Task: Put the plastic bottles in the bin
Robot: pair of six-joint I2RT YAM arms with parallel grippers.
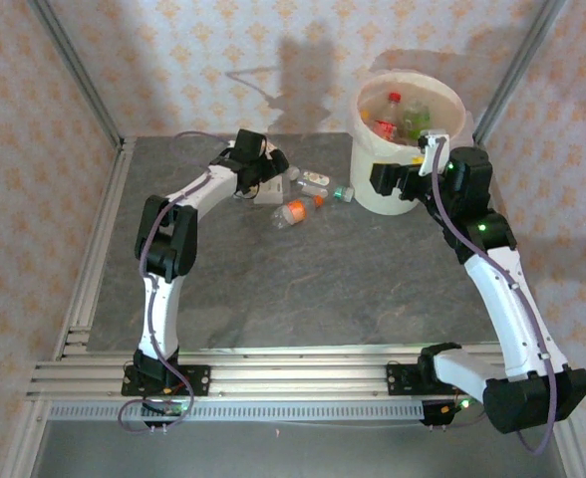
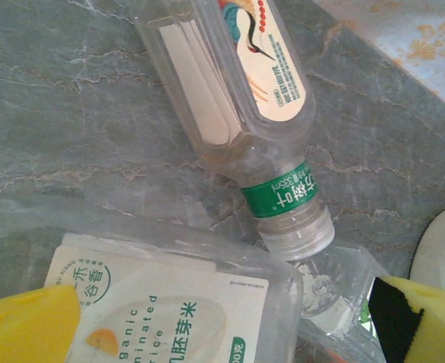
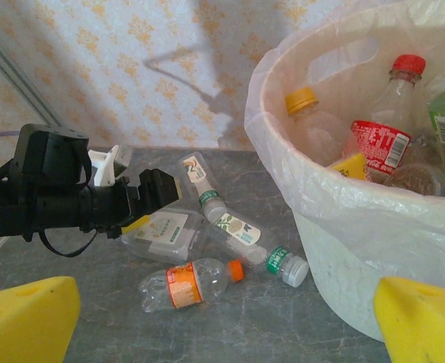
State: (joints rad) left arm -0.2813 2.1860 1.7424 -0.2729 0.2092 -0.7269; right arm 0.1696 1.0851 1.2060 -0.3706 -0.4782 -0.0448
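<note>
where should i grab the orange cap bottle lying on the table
Grip the orange-capped bottle across its body at the orange label, probably coming straight down from above. It lies on its side on the table, its body clear of the other bottles, so there is room on both sides of its width.

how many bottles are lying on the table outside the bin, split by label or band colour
orange-label bottle: 1
green-band bottles: 2
total: 3

White-label pack (image 2: 169, 302) cut off btm (left wrist).
</note>
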